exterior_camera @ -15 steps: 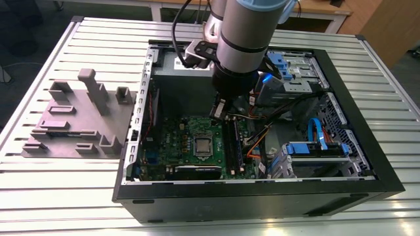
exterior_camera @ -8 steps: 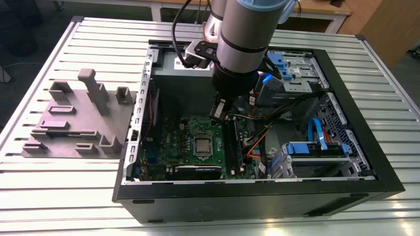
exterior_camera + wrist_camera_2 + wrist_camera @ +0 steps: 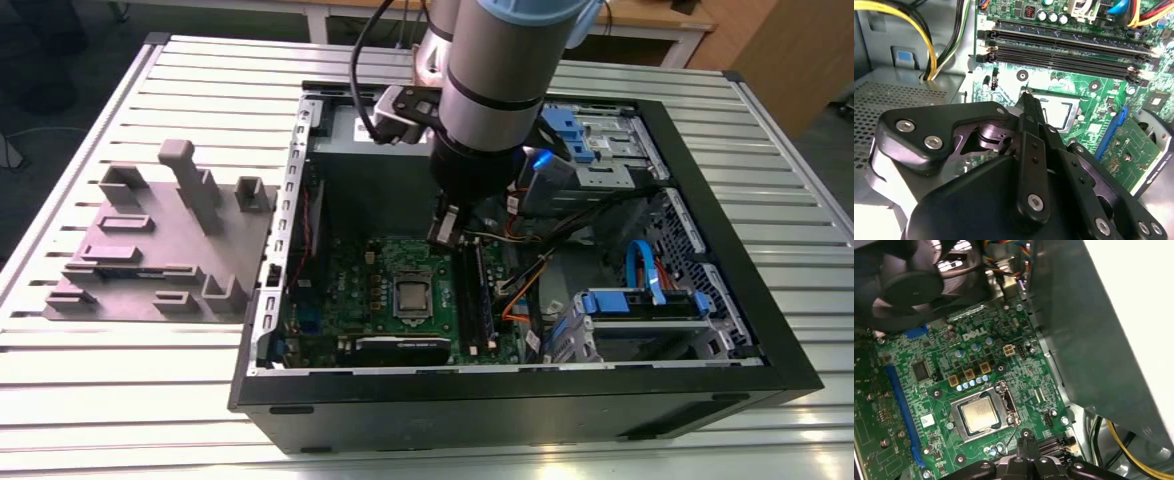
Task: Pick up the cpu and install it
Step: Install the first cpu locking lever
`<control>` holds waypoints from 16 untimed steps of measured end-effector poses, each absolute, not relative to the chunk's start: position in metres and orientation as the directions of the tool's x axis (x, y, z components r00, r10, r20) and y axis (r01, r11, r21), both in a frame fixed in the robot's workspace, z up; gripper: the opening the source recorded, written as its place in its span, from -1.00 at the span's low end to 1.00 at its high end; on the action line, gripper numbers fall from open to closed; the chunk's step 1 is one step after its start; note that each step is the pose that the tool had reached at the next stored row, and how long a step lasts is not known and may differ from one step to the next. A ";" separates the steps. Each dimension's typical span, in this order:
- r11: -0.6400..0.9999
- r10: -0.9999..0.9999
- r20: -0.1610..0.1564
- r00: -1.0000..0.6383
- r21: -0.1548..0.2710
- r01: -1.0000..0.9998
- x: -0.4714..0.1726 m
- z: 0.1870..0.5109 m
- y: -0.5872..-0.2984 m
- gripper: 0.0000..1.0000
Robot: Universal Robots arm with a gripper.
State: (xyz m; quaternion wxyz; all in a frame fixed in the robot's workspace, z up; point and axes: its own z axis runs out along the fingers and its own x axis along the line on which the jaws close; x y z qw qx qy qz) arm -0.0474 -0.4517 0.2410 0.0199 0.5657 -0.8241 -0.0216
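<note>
The cpu [image 3: 979, 415] is a small silvery square lying flat inside the metal socket frame [image 3: 1006, 400] of the green board [image 3: 944, 370]. In the exterior view the cpu [image 3: 414, 294] shows as a grey square at the middle of the board inside the open computer case [image 3: 507, 400]. My gripper [image 3: 447, 228] hangs above the board, just beyond the socket and apart from the chip. Its black fingers meet in a narrow tip in both wrist views, gripper [image 3: 1026, 99] and gripper [image 3: 1026, 439], with nothing between them. The gripper body hides part of the socket [image 3: 1056, 107].
A grey block [image 3: 160, 250] with upright posts sits on the slatted table at the exterior view's left. Memory slots [image 3: 1064, 50], yellow and black cables [image 3: 934, 55], a fan [image 3: 914, 287] and blue drive brackets [image 3: 641, 300] crowd the case around the board.
</note>
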 end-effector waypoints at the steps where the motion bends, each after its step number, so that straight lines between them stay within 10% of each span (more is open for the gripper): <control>1: 0.349 -0.937 0.008 -0.349 0.058 -0.935 -0.048 0.241 -0.452 -0.80; 16: 0.248 -0.969 0.008 -0.248 0.058 -0.967 -0.049 0.240 -0.461 -0.80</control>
